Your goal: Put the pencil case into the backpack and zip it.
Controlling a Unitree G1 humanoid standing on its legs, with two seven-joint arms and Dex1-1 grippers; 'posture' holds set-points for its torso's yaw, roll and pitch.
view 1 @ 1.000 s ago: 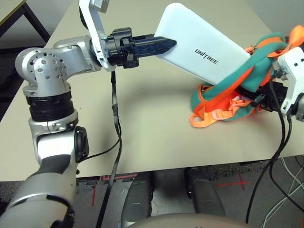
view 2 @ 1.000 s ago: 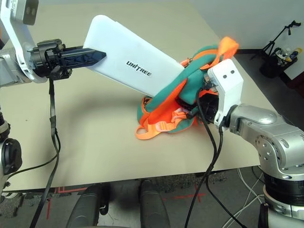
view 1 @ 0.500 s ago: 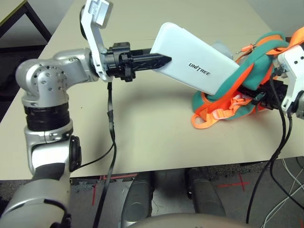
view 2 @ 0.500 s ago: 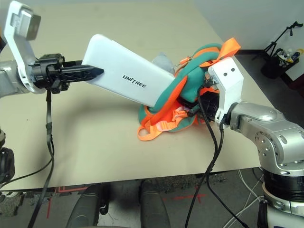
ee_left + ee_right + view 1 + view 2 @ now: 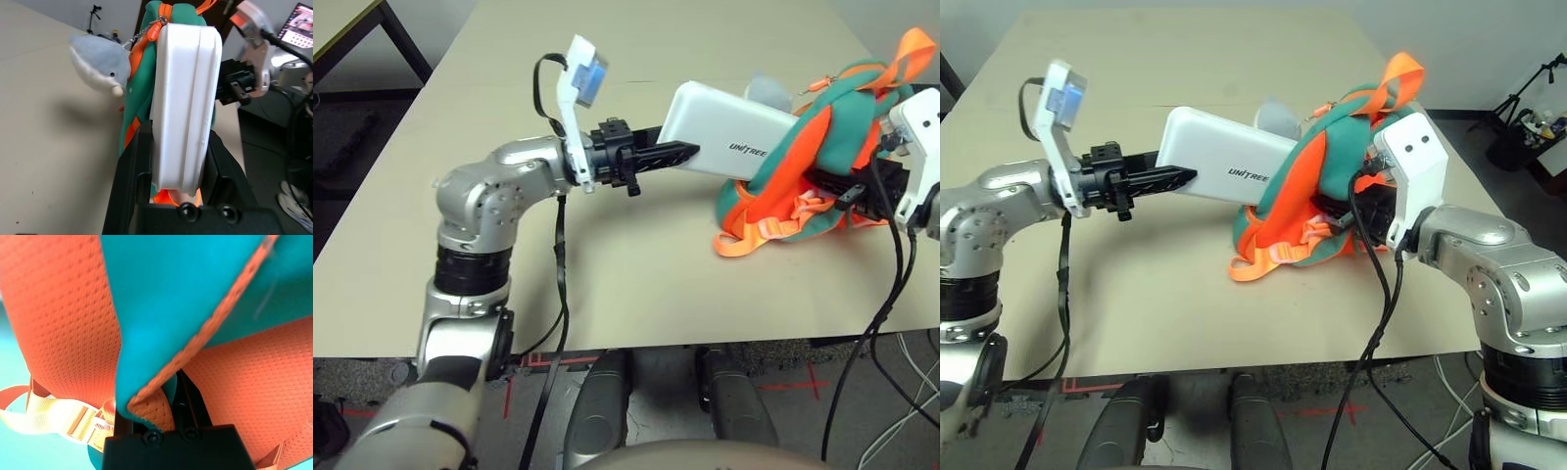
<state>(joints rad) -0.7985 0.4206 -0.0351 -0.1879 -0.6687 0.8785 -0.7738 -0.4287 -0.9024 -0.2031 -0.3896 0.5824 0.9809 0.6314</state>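
In the head views, the left gripper (image 5: 690, 150) reached across the beige worktop (image 5: 636, 264) toward the robot's right, its two black fingers clamped on the near end of the white pencil case (image 5: 724, 144). The case lay nearly level above the worktop, and its far end was pushed into the opening of the orange and teal backpack (image 5: 822, 157), with the "UNITREE" lettering just outside the fabric. The backpack sat slumped on the right side of the worktop, its orange straps (image 5: 759, 230) spilling onto the surface in front of it. A grey plush charm (image 5: 1278, 119) showed just behind the case, next to the bag. The right arm came in from the right edge, and its gripper (image 5: 1347, 211) was pressed against the side of the backpack.

In the left wrist view, the left gripper's fingers (image 5: 132, 181) stood on either side of the pencil case's narrow edge and held it tight. The case ran straight ahead into the teal and orange bag. The grey plush charm hung on a short chain beside the case, above the worktop.

In the right wrist view, the right gripper's fingers (image 5: 188, 404) were almost closed, pinching a fold of the backpack's teal fabric with orange trim, with orange mesh on both sides.
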